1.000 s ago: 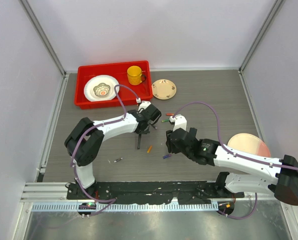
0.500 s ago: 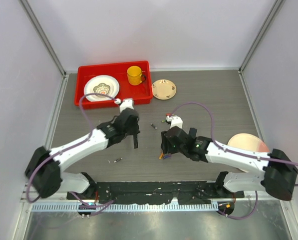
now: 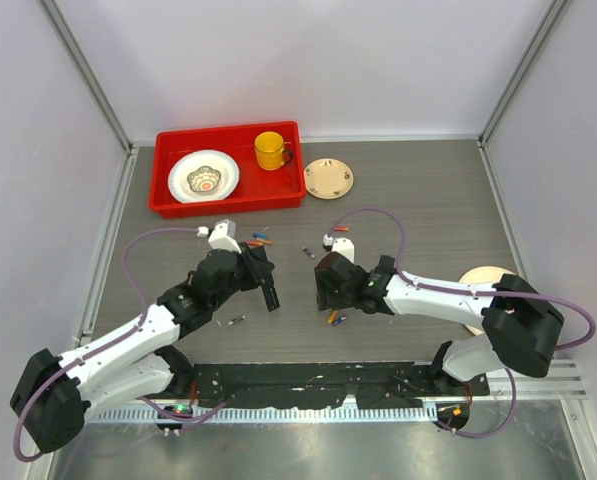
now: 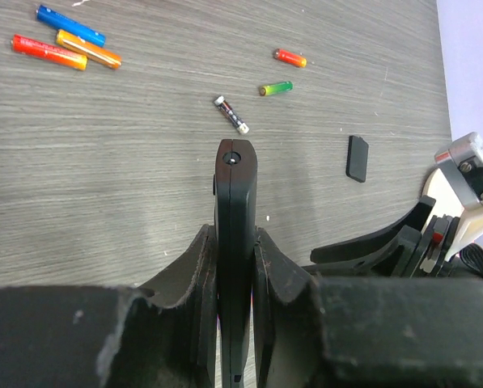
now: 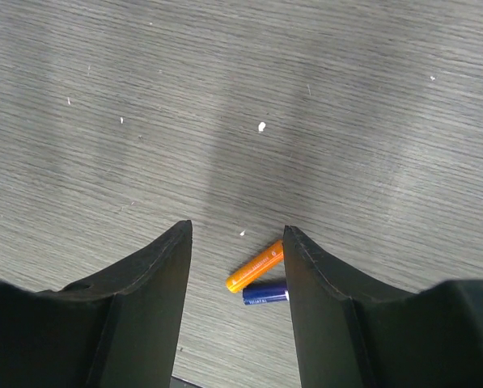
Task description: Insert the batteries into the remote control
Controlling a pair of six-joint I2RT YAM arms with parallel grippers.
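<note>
**Remote pinched on edge, cells loose on grey woodgrain**

The left fingers point(image 4: 202, 263) are clamped narrow on the remote control point(image 4: 235, 174), a slim matte-black plastic bar held on edge at the left of the tabletop's middle. The tabletop point(image 4: 144, 178) is grey laminate with fine woodgrain and white specks. Beyond the remote lie small glossy cylinders: a blue battery point(image 4: 71, 25), a red-orange battery point(image 4: 49, 52) and an orange battery point(image 4: 88, 48) close together. A red battery point(image 4: 290, 57), a green battery point(image 4: 276, 87) and a dark battery point(image 4: 231, 114) lie further right. A flat black back cover point(image 4: 357, 158) lies to the right. The right fingers point(image 5: 172, 271) stand partly apart, holding nothing, above an orange cell point(image 5: 256, 266) just beside a dark blue cell point(image 5: 265, 296); its pale print is unreadable. Plain white walls point(image 3: 308, 60) enclose the tabletop, and a red plastic tray point(image 3: 228, 204) sits at the far edge.
</note>
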